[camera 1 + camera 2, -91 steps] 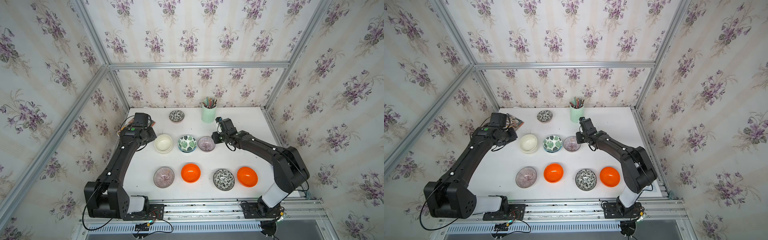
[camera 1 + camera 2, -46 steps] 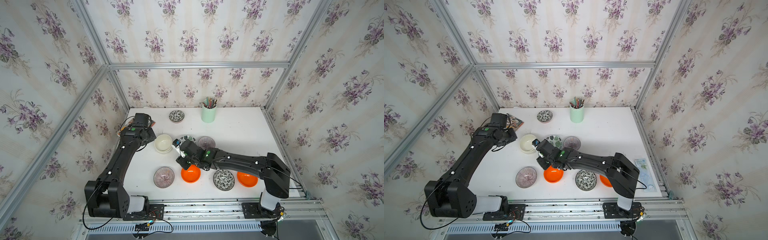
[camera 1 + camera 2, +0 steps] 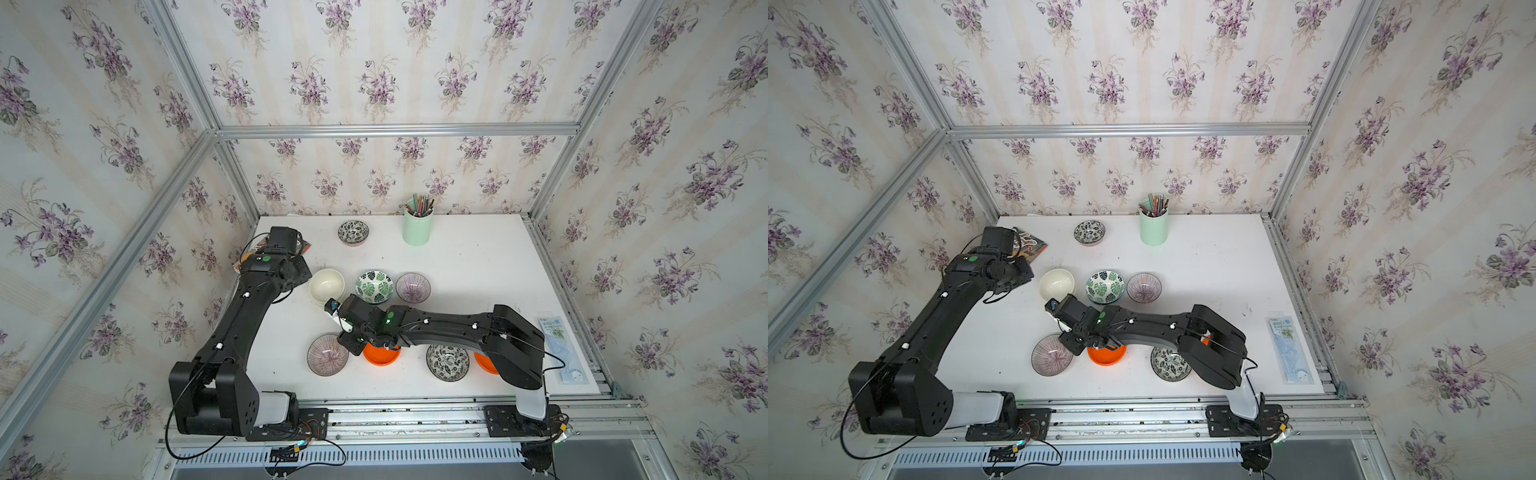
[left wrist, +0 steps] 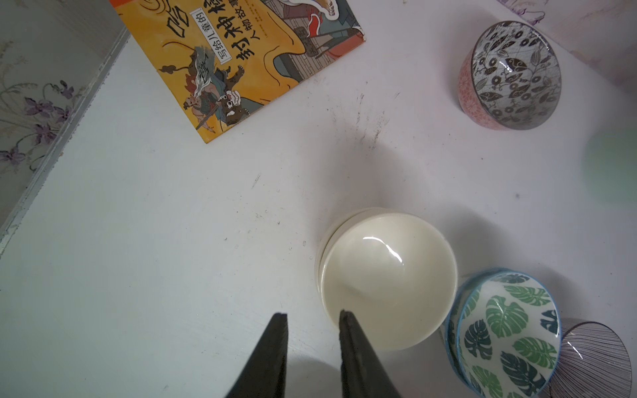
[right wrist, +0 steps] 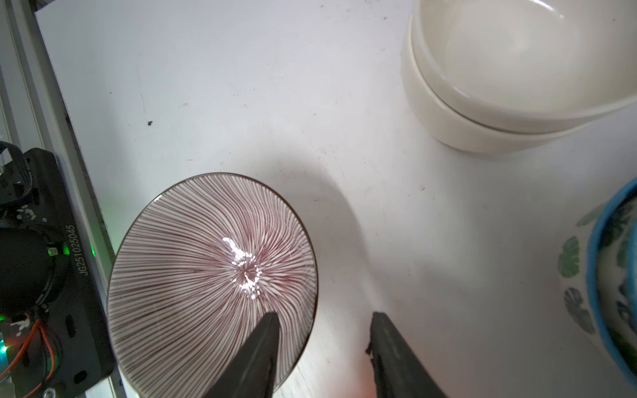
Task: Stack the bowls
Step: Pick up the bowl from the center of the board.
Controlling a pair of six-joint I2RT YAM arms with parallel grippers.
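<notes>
Two cream bowls (image 3: 326,286) sit nested in the middle row, beside a green-leaf bowl (image 3: 374,286) and a purple striped bowl (image 3: 412,287). At the front lie another striped bowl (image 3: 327,355), an orange bowl (image 3: 381,358) partly under my right arm, a black-and-white floral bowl (image 3: 448,362) and a second orange bowl (image 3: 484,365), mostly hidden. One more floral bowl (image 3: 352,232) stands at the back. My right gripper (image 5: 325,315) is open and empty, one finger over the striped bowl (image 5: 210,275), the other over bare table. My left gripper (image 4: 312,314) hangs open and empty by the cream bowls' (image 4: 386,279) rim.
A mint-green pencil cup (image 3: 417,227) stands at the back. A picture book (image 4: 241,62) lies in the back left corner behind my left arm. A clear ruler packet (image 3: 561,345) lies along the right edge. Papered walls enclose the table on three sides.
My right arm swung from the back by the pencil cup to the front, ending over the front striped bowl, with its jaws slightly wider. The left arm stayed still.
</notes>
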